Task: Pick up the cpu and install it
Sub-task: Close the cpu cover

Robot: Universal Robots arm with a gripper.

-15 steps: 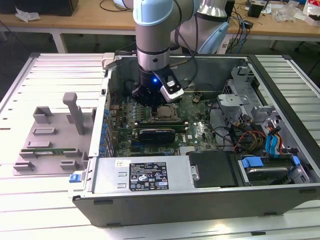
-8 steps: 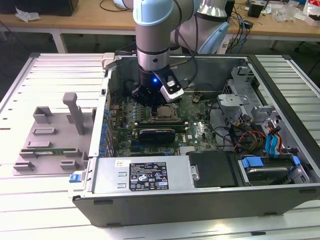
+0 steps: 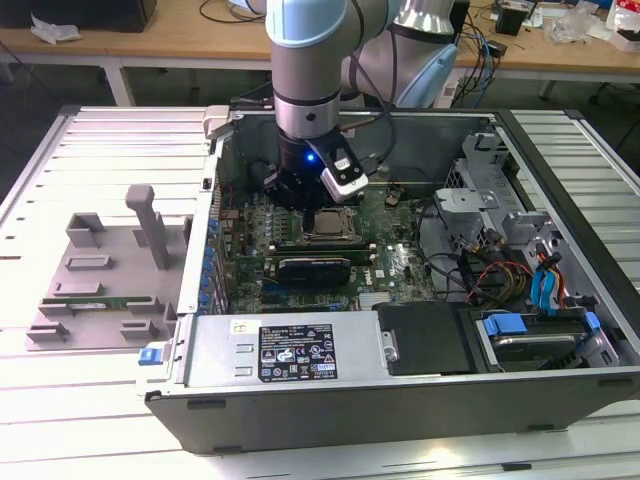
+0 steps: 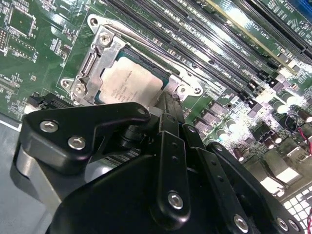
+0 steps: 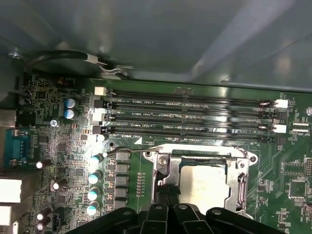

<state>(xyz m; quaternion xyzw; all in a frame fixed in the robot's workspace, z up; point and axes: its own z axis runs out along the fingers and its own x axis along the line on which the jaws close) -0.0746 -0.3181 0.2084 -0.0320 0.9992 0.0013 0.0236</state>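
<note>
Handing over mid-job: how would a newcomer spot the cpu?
Look inside the open computer case, at the green motherboard under the gripper. The cpu lies in the metal socket frame beside the long black memory slots. It is the only flat, square, silver-topped plate there.

Print inside the open computer case (image 3: 400,410): plenty of it, little legible

A black label (image 3: 298,352) with white print and small symbols lies on the metal cover (image 3: 210,350) low in the exterior view, its lines too small to make out. The cpu (image 4: 130,83) carries faint etched rows of lettering on its silver lid in the second wrist view, too dim to read. Short white silkscreen markings run beside the memory slots (image 5: 190,114) and dot the green motherboard (image 5: 58,146) in the first wrist view, most too fine to read.
</note>
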